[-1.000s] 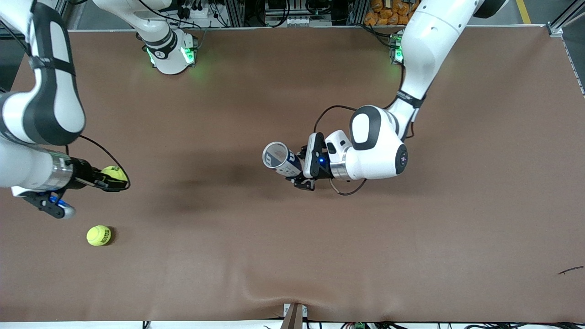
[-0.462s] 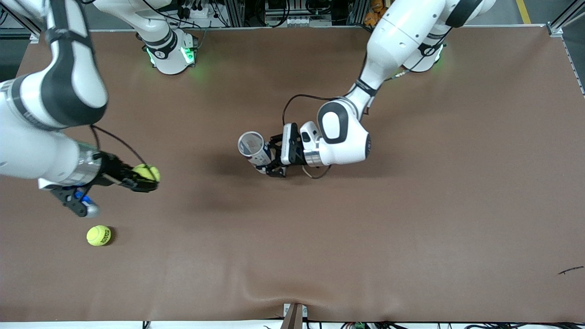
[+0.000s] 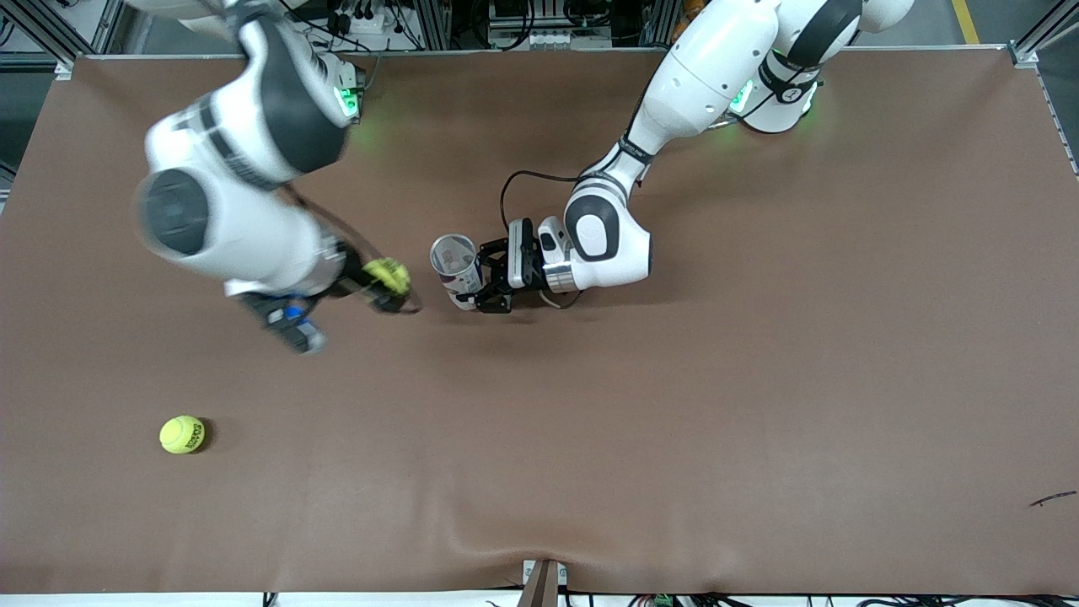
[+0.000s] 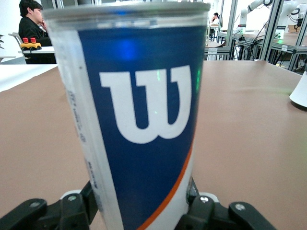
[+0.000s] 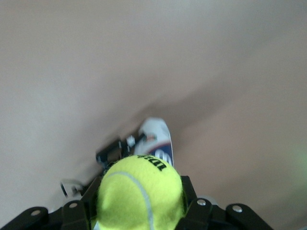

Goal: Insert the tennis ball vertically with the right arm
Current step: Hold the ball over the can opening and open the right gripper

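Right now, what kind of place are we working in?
Probably a robotics lab: aluminium framing and cabling line the brown table, and the left wrist view shows more workbenches and a seated person.

My right claw [image 3: 396,291] is black, gripping a fuzzy yellow-green tennis ball [image 3: 387,273] with a pale seam and black lettering; my black left claw [image 3: 483,283] grips a clear plastic tube can [image 3: 453,262] wrapped in a blue label bearing a white W and an orange stripe, over the plain brown tabletop [image 3: 759,379], where a second yellow-green ball [image 3: 182,434] lies
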`<state>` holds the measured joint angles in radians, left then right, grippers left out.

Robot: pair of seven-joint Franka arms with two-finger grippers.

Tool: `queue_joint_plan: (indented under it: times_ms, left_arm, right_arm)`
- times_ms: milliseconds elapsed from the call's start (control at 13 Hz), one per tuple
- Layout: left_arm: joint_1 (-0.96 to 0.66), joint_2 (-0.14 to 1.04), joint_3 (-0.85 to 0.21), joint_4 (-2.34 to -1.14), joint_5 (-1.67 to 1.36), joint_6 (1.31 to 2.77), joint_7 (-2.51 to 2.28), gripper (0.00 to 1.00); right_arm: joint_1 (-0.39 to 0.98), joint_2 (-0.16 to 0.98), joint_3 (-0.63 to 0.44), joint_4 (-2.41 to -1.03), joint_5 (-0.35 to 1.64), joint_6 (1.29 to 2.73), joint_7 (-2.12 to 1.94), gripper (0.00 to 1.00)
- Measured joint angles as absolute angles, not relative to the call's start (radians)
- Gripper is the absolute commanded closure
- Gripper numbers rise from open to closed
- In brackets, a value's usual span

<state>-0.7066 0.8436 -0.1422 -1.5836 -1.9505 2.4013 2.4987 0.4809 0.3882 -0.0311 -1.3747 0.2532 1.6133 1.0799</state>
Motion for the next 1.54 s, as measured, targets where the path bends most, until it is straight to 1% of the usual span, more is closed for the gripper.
queue_joint_plan:
  times_ms: [231,385,615,846,923,1000,1077,1154,1538]
  left_arm:
    - [-0.71,0.848,-0.142,-1.592,-1.952,2.401,2.499,0.3]
    - [-0.712,0.852,-0.143,-1.595,-1.954,2.399,2.499,0.3]
    - [-0.712,0.853,-0.143,-1.596,-1.956,2.399,2.505,0.29]
    - [-0.712,0.853,-0.143,-1.597,-1.962,2.397,2.52,0.29]
    - [-0.712,0.853,-0.143,-1.598,-1.968,2.397,2.522,0.29]
    - [-0.712,0.853,-0.143,-1.598,-1.97,2.397,2.522,0.29]
    - [-0.712,0.854,-0.143,-1.598,-1.971,2.397,2.522,0.29]
    - [-0.712,0.854,-0.143,-1.598,-1.971,2.397,2.522,0.29]
    - [-0.712,0.854,-0.144,-1.599,-1.971,2.396,2.523,0.29]
  right_arm:
    - [0.574,0.389,-0.032,-1.406,0.251,1.605,1.174,0.48]
    - [0.596,0.389,-0.033,-1.448,0.251,1.613,1.176,0.48]
    - [0.629,0.39,-0.033,-1.543,0.25,1.685,1.19,0.48]
    - [0.632,0.394,-0.037,-1.574,0.249,1.699,1.193,0.46]
    - [0.632,0.396,-0.038,-1.577,0.243,1.699,1.193,0.44]
    - [0.632,0.399,-0.038,-1.58,0.23,1.699,1.193,0.34]
    - [0.632,0.402,-0.038,-1.583,0.224,1.7,1.194,0.13]
    - [0.632,0.405,-0.038,-1.583,0.219,1.701,1.194,0.0]
    - [0.632,0.405,-0.044,-1.579,0.216,1.708,1.201,0.0]
